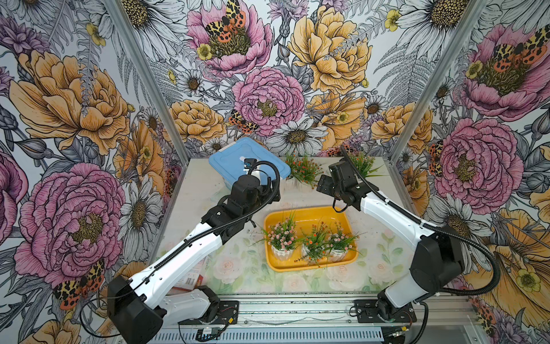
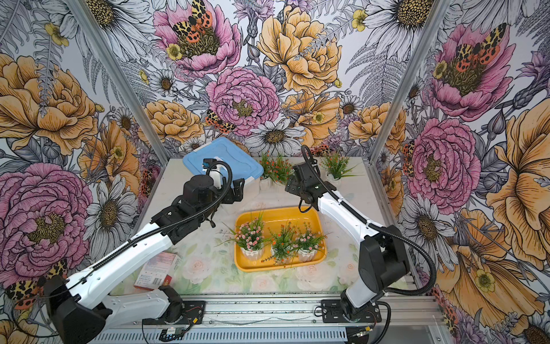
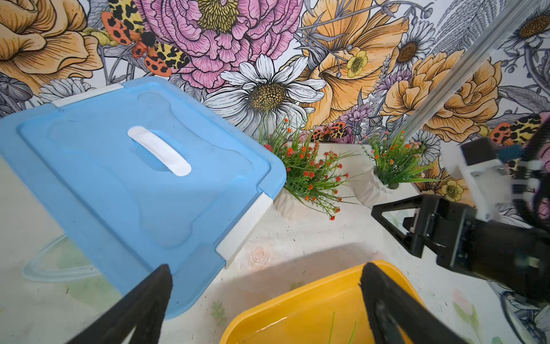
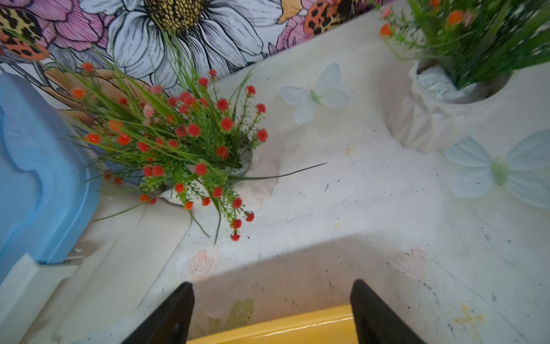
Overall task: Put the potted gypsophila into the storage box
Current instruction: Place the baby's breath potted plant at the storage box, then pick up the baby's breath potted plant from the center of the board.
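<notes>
Your right gripper hangs apart and empty just past the far rim of the storage box, with bare table ahead. Three potted gypsophila stand in that box; a red-flowered plant sits tight beside the blue-lidded box, and a lone plant stands near the back edge. Your left gripper gapes empty too.

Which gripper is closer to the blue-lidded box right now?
Left. The left gripper hangs by the front corner of the blue-lidded box; the right gripper sits farther off, past the orange-flowered plants beside it.
</notes>
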`<state>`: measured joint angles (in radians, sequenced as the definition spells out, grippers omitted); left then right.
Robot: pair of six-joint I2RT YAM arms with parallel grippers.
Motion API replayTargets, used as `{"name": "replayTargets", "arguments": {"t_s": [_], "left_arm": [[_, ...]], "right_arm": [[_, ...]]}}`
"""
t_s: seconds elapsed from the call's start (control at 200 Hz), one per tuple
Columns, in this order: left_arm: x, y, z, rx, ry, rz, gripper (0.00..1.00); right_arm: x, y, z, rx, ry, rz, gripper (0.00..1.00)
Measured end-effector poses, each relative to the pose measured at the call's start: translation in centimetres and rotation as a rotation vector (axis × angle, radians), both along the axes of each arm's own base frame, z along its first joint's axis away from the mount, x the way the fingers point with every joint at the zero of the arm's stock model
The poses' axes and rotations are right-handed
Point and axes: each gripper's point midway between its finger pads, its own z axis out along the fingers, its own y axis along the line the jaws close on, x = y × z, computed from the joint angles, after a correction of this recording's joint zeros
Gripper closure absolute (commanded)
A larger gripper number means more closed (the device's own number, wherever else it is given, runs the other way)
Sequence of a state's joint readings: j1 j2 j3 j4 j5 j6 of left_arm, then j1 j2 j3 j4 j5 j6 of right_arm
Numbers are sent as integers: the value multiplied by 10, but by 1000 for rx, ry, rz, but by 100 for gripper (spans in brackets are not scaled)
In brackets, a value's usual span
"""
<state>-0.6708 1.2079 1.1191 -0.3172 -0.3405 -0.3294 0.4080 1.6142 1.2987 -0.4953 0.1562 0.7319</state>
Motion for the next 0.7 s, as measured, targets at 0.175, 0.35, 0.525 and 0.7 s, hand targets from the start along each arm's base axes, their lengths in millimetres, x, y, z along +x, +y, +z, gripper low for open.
{"name": "replayTargets", "arguments": {"t_s": [0.175, 0.35, 0.525, 0.7], "left_arm": [[23, -21, -3, 2, 10, -12, 1], [48, -42, -10, -2, 25, -21, 1], [69, -56, -13, -26, 29, -19, 1], [84, -68, -11, -35, 28, -25, 1]], "right_arm": [[24, -24, -35, 52, 94, -31, 15], [43, -33, -63, 99, 164, -23, 17], [59, -22, -82, 144, 206, 28, 16], [74, -12, -88, 166, 209, 67, 9]]}}
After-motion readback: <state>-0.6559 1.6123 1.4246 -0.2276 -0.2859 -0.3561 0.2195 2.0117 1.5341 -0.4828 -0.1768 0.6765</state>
